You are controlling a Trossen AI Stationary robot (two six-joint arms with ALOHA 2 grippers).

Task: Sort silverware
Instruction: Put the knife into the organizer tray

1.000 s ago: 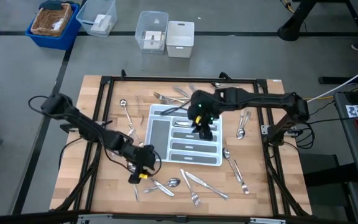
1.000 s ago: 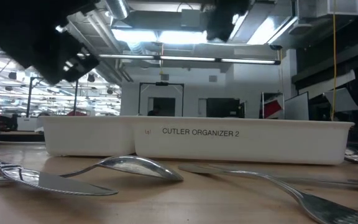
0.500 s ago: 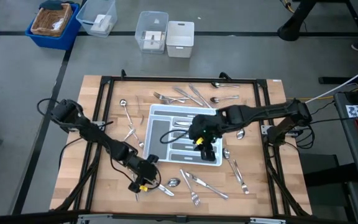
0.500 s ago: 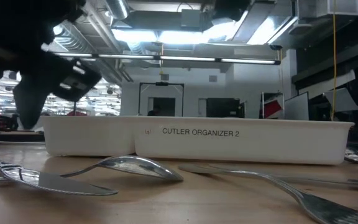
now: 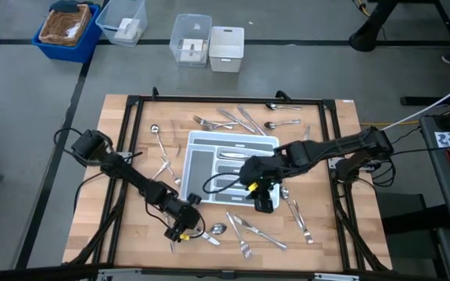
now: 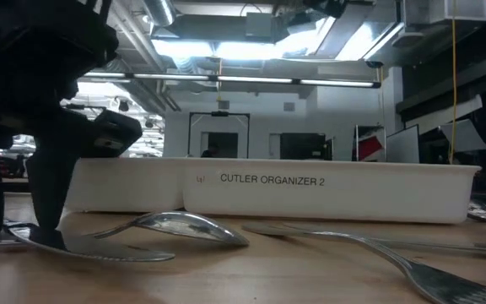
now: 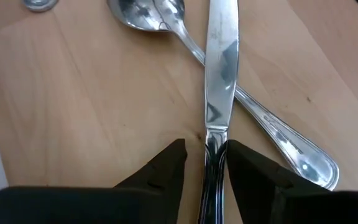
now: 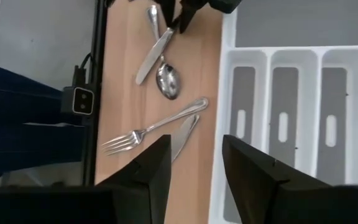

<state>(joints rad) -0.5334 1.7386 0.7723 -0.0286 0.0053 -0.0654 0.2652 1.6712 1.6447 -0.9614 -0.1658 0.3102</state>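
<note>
A table knife (image 7: 221,74) lies on the wooden table near its near edge, crossing over the handle of a spoon (image 7: 148,12). My left gripper (image 7: 205,163) is down at the table, open, with one finger on each side of the knife's handle (image 7: 214,168). The low view shows its fingers (image 6: 49,203) reaching the tabletop by the knife (image 6: 108,252). My right gripper (image 8: 194,163) hangs open and empty above the near right corner of the white tray (image 5: 201,147). More silverware (image 5: 233,119) lies scattered around the tray. My left gripper comes at the knife slanting down, its fingers along the knife's length on either side of the handle (image 7: 214,168) just behind the blade. A sliver of wood shows beside one finger (image 7: 174,163). I cannot tell whether the other touches the handle. The knife lies flat on the table.
Forks, spoons and knives lie beyond the tray's far side, to its right (image 5: 305,156) and near the front edge (image 5: 256,232). A black frame rail (image 5: 131,140) runs around the table. Plastic bins (image 5: 209,43) stand on the floor beyond it.
My left gripper has sunk to the table and gone toward the near edge, coming down over the knife's handle. My right gripper has swung from over the tray's far part to above its near right corner, staying open.
</note>
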